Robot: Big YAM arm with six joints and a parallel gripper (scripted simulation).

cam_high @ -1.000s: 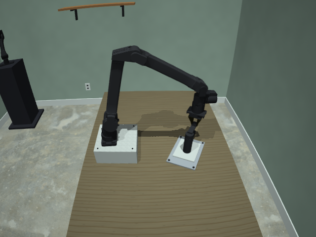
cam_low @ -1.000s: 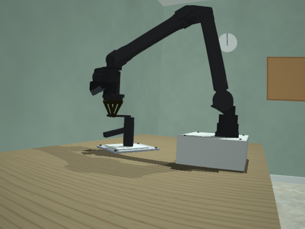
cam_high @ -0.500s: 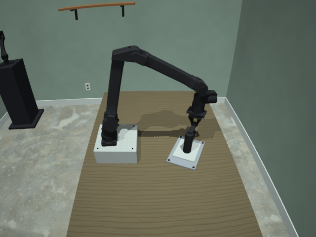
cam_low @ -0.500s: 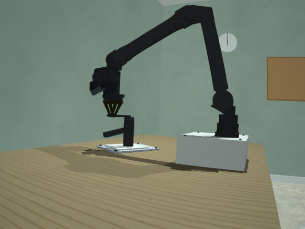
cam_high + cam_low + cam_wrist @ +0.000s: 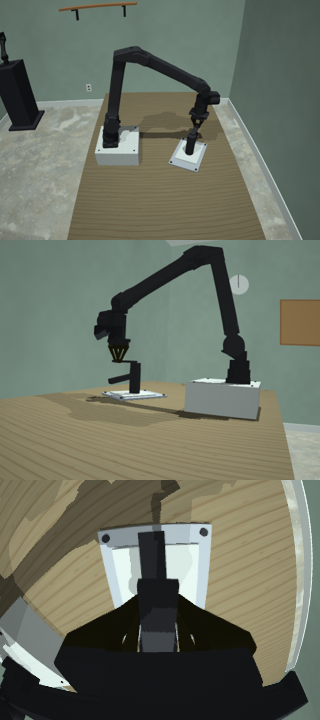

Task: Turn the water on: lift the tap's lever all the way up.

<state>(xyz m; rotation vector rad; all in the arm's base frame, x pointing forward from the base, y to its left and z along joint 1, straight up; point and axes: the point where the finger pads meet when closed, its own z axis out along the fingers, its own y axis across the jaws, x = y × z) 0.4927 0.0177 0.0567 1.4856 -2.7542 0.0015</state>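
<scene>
A black tap point(image 5: 134, 378) stands upright on a white plate point(image 5: 134, 395) on the wooden table. Its thin lever point(image 5: 125, 361) sticks out level from the top of the tap body, and a spout point(image 5: 118, 378) sticks out lower on the same side. My gripper point(image 5: 118, 360) points straight down and is shut on the lever's outer end. In the top view the gripper point(image 5: 196, 127) sits just above the tap point(image 5: 190, 144). In the wrist view the lever point(image 5: 159, 615) lies between my fingers, with the spout point(image 5: 151, 554) and plate point(image 5: 156, 570) below.
The arm's white base block point(image 5: 118, 149) stands on the table left of the tap plate point(image 5: 188, 155). The table's right edge and a wall lie close beyond the tap. A black pedestal point(image 5: 16, 95) stands on the floor at far left.
</scene>
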